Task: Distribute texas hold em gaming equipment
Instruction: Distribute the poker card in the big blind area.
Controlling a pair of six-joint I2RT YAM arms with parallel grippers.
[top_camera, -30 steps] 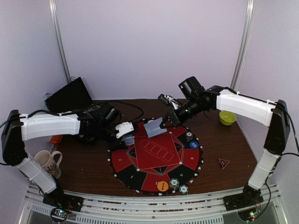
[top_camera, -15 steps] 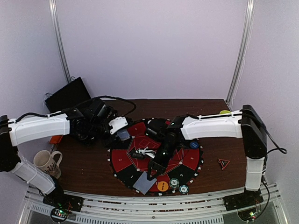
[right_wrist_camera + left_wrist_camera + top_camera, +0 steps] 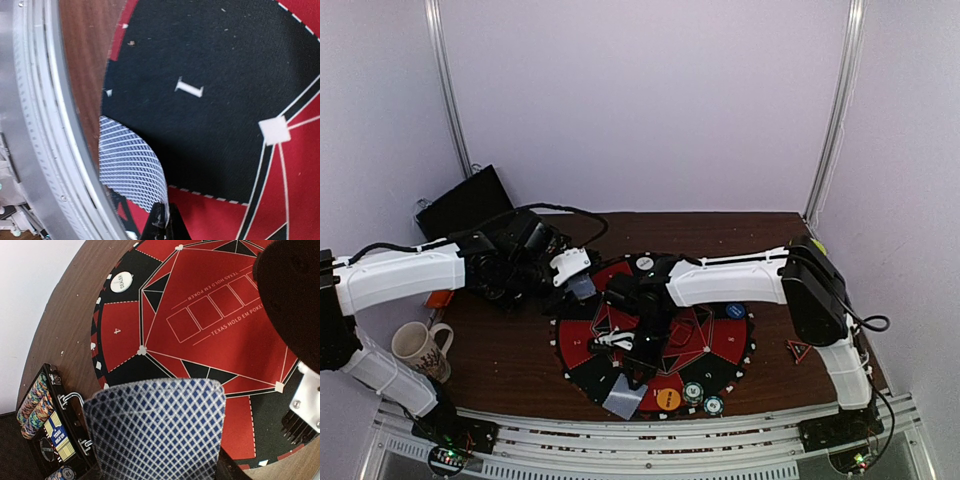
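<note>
Cards (image 3: 155, 430) with blue lattice backs sit clamped in the left gripper (image 3: 578, 280), over the far-left rim of the mat (image 3: 210, 340); we cannot count them. Thin, light and slick, they bend easily, so we would pinch a short edge. The right gripper (image 3: 161, 224) nips one card (image 3: 131, 167) by its corner, bowed beside seat 1 at the mat's near edge. The left wrist view alone shows the chip case (image 3: 42, 415); only the top view shows the chip stacks (image 3: 700, 398) on the mat.

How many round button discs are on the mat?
3: a white round disc at the far edge of the red-and-black mat, a blue round disc at its right, an orange round disc at its front. Others may be hidden.
</note>
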